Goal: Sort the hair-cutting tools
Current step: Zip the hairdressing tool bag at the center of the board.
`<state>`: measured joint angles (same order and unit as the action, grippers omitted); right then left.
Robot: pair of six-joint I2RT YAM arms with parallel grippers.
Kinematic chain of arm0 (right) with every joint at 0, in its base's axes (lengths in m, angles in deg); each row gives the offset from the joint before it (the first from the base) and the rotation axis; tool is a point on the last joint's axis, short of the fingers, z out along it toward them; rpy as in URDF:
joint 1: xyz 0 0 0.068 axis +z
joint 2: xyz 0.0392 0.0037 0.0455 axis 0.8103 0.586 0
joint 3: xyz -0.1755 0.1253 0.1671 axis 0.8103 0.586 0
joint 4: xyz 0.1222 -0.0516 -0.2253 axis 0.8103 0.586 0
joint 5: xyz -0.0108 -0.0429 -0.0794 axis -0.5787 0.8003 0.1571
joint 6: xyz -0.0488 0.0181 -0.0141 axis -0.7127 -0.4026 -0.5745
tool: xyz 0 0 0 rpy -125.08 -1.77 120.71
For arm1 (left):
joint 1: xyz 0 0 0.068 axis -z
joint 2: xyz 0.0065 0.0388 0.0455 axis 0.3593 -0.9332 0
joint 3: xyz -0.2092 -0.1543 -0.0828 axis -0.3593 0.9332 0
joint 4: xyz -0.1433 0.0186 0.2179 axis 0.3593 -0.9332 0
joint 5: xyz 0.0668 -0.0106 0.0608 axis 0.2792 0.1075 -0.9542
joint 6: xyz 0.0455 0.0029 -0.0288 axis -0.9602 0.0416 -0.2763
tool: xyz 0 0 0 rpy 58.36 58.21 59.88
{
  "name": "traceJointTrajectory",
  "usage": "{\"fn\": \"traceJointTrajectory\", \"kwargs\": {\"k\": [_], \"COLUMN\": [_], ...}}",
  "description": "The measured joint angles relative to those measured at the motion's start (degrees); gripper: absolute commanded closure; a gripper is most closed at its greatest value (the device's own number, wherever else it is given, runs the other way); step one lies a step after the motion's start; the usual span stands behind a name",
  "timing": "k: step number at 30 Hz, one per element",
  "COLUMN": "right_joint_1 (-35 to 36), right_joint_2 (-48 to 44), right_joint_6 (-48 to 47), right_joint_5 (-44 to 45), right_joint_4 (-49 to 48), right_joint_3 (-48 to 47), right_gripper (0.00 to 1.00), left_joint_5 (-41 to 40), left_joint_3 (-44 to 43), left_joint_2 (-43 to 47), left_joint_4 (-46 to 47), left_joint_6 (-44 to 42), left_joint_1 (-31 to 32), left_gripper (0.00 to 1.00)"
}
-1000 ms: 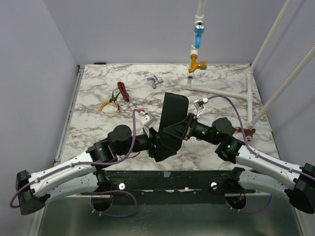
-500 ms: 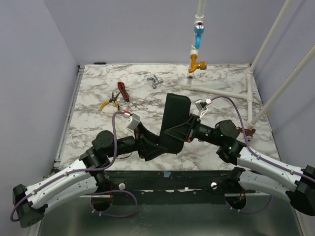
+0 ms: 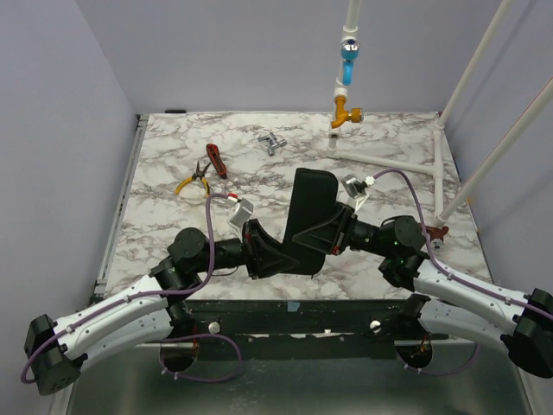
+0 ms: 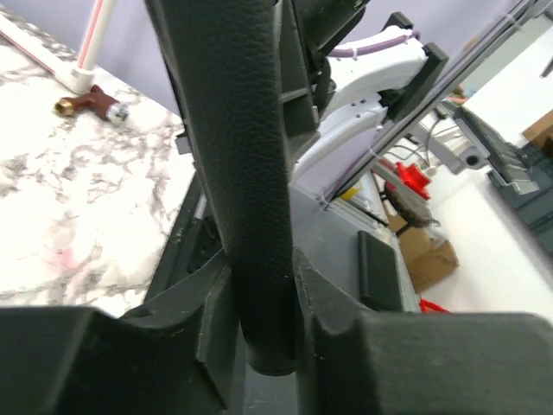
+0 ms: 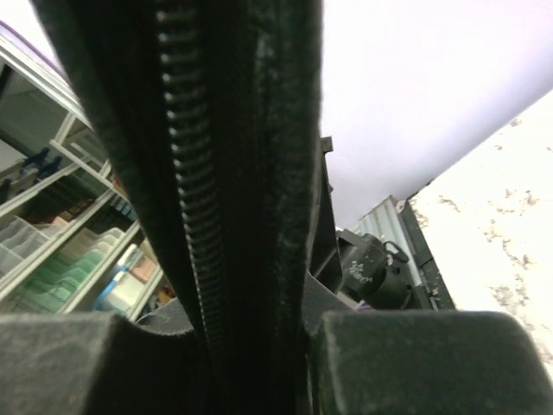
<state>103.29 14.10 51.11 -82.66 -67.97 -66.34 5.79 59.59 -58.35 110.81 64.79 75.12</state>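
The small silver-metal fittings [image 3: 271, 143] lie loose at the far middle of the white marble-patterned table [image 3: 164, 229], not part of the sorting. We cannot find the slim black comb, so we cannot tell whether it is inside the pouch. Nearer us, the black zippered leather-look pouch [image 3: 307, 216] hangs above the table, with the left gripper [image 3: 266, 252] pinching its lower edge and the right gripper [image 3: 333, 229] clamped on its zipper side. We judge the task half done at best, with the yellow-handled pliers [image 3: 192, 181] and the red-handled tool [image 3: 216, 161] at the far left to be left alone.
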Motion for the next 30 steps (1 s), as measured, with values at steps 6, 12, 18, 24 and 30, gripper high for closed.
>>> {"fn": "traceJointTrajectory", "kwargs": {"k": [6, 12, 18, 24, 30], "right_joint_1": [-0.4, -0.4, -0.4, -0.4, -0.4], "right_joint_2": [0.4, 1.3, 2.0, 2.1, 1.1], "right_joint_6": [-0.7, -1.0, -1.2, -1.7, -4.2], "right_joint_5": [-0.9, -1.3, -1.8, -1.9, -1.5], "right_joint_4": [-0.8, -0.9, -1.0, -0.9, 3.8], "right_joint_3": [0.0, 0.0, 0.0, 0.0, -1.5], "right_gripper": [0.99, 0.99, 0.99, 0.95, 0.48], "left_joint_5": [1.1, 2.9, 5.0, 5.2, 4.3], "left_joint_3": [0.6, 0.5, 0.5, 0.5, 0.5], "left_joint_2": [-0.8, -2.3, -4.6, -4.9, -3.7], "left_joint_4": [1.4, 2.2, 2.9, 2.8, 0.6], "left_joint_6": [1.9, 2.5, 3.0, 3.2, 2.2], "left_joint_1": [-0.5, -0.4, -0.4, -0.7, -0.7], "left_gripper": [0.58, 0.57, 0.84, 1.0, 1.0]}}
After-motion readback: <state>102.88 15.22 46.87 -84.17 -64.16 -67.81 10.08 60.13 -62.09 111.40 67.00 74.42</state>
